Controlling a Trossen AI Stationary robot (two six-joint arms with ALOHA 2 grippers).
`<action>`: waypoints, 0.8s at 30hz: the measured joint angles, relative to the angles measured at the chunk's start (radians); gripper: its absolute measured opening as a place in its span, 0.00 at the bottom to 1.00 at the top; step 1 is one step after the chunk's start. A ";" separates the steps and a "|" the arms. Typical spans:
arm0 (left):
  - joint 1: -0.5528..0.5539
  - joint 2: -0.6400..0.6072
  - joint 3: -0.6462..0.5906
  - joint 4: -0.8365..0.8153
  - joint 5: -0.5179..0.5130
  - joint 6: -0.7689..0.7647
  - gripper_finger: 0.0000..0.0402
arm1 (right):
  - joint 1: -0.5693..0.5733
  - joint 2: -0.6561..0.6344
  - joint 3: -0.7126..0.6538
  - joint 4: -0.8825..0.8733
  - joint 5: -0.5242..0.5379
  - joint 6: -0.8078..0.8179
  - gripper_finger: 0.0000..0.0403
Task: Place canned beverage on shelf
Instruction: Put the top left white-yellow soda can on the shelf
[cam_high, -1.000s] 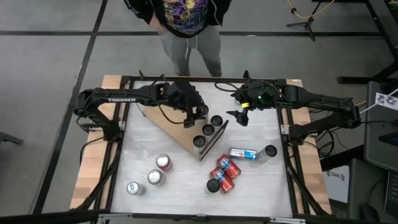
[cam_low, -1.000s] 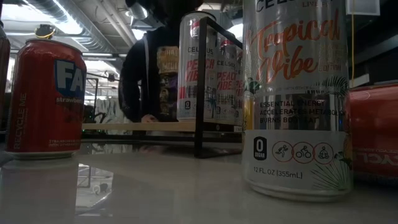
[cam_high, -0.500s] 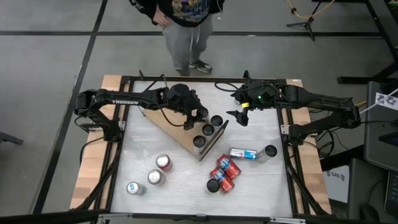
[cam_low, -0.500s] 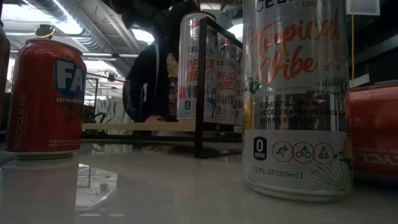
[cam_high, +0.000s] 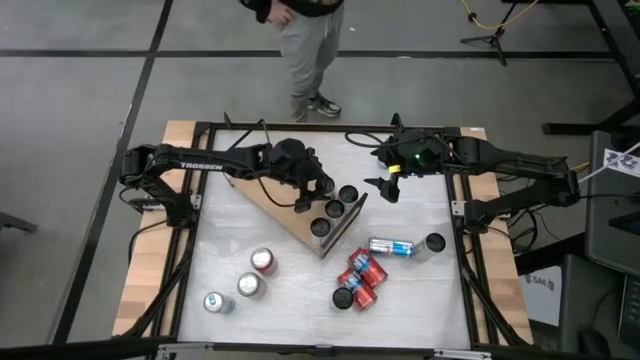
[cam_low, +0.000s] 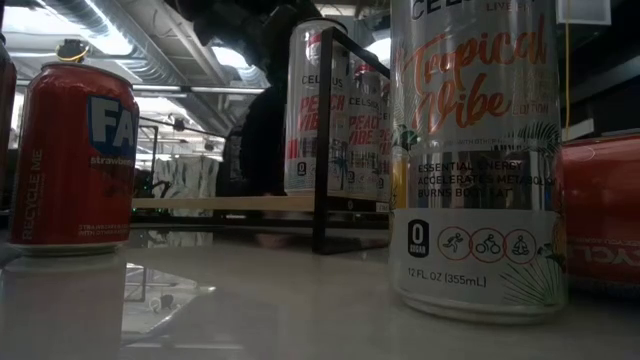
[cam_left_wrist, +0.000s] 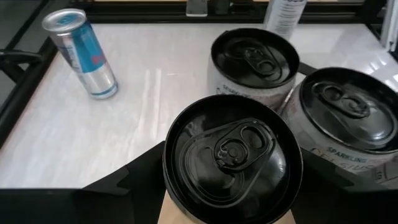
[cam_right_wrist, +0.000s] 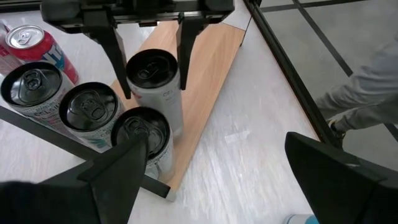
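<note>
The left gripper (cam_right_wrist: 148, 46) stands at frame centre of the high view, its fingers (cam_right_wrist: 113, 50) straddling a can (cam_high: 303, 203) standing on the shelf (cam_high: 268, 196). The grip appears closed (both fingers touch the can). Release fully, then lift straight up: three cans (cam_high: 333, 209) crowd its lower right. The right gripper (cam_high: 385, 187), fingers apart, waits right of centre.

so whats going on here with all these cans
The left gripper is straddling a black-topped can standing on the wooden shelf, beside three more cans already lined up at the shelf's end. Its fingers sit either side of the can, gripping it. The right gripper hangs open beside the shelf. More cans wait on the white table.
</note>
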 joint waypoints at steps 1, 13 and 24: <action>-0.002 0.000 0.000 0.001 -0.007 0.000 0.63 | 0.000 0.000 0.000 0.000 0.000 0.000 0.93; -0.005 0.027 0.003 0.011 -0.010 -0.022 0.63 | 0.000 0.000 0.000 0.000 0.000 0.000 0.93; -0.005 0.028 0.003 0.014 -0.011 -0.019 0.65 | 0.000 0.000 0.000 0.000 -0.002 0.000 0.93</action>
